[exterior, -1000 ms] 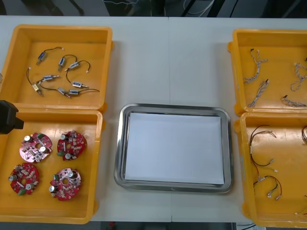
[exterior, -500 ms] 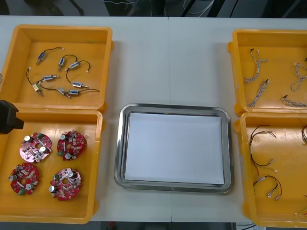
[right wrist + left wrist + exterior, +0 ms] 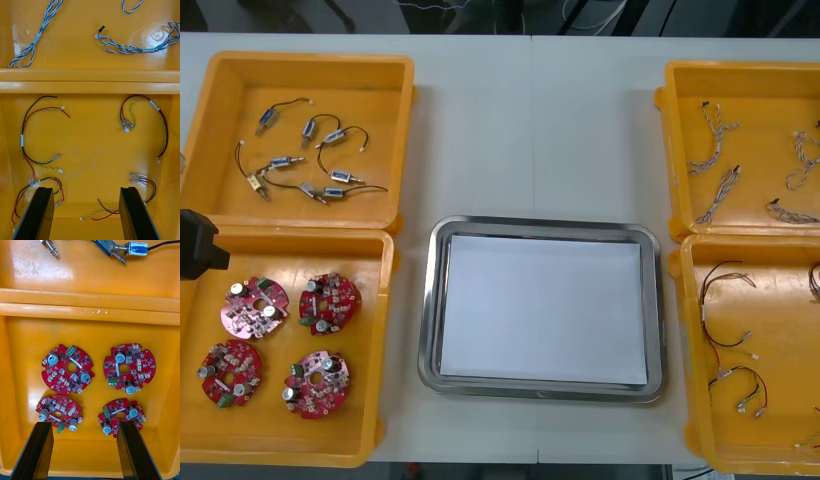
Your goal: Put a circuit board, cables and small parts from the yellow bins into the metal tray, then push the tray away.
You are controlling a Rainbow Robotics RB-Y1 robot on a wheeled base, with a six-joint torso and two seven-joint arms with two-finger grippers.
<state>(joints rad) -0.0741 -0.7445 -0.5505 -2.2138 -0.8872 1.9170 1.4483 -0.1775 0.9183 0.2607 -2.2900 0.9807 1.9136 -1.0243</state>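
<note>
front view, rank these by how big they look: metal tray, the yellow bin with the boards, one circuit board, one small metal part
1. metal tray and yellow bin holding the boards: about alike, too close to rank
2. circuit board
3. small metal part

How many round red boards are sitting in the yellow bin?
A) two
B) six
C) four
C: four round red circuit boards lie two by two in the near yellow bin on the robot's left, under the open left gripper.
</note>
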